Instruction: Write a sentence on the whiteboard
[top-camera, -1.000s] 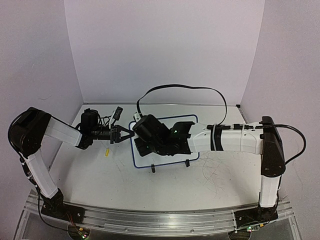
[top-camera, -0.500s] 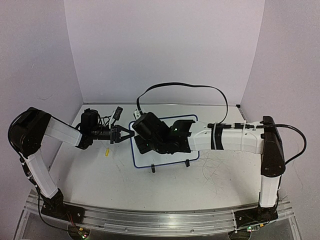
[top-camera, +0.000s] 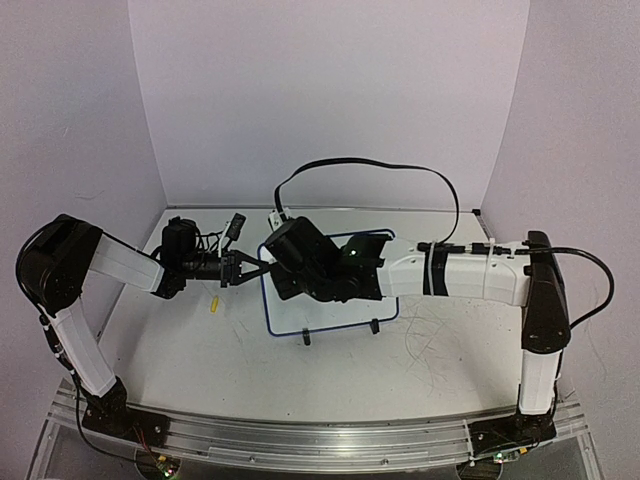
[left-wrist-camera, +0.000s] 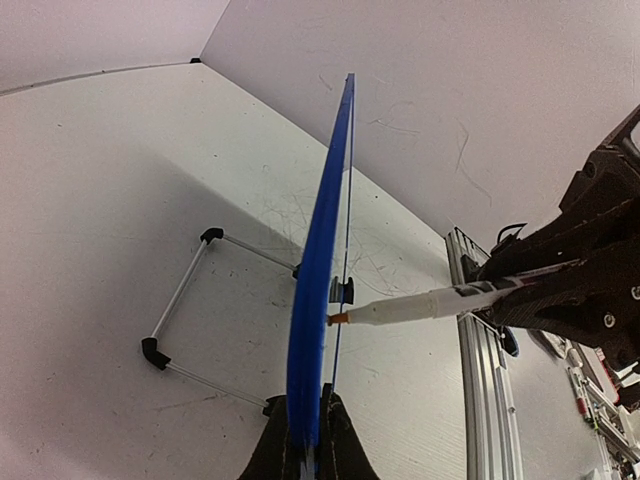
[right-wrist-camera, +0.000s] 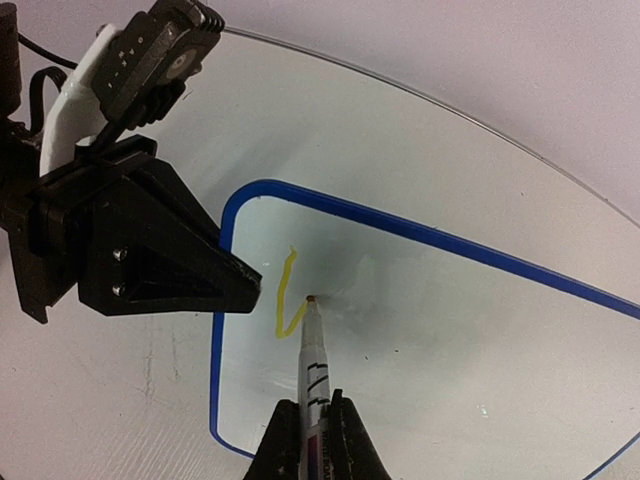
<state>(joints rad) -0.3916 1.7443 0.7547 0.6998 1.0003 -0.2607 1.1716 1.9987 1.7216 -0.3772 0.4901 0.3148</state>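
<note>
Though the right arm hides much of the whiteboard on the tabletop, I see left fingers pinching its left edge, right fingers clamped on a marker, tip touching the board beside one yellow stroke.

- Top view: right arm covers the upper part of the whiteboard.
- Small yellow item left of the whiteboard: too small to identify.
- Left wrist view: whiteboard seen edge-on, writing face unseen. Left gripper cut off by the bottom edge.
- Right wrist view: whiteboard runs out of frame at right and bottom. Right gripper is cut off below and hides the rear of the marker. Barrel print blurred, unreadable.
</note>
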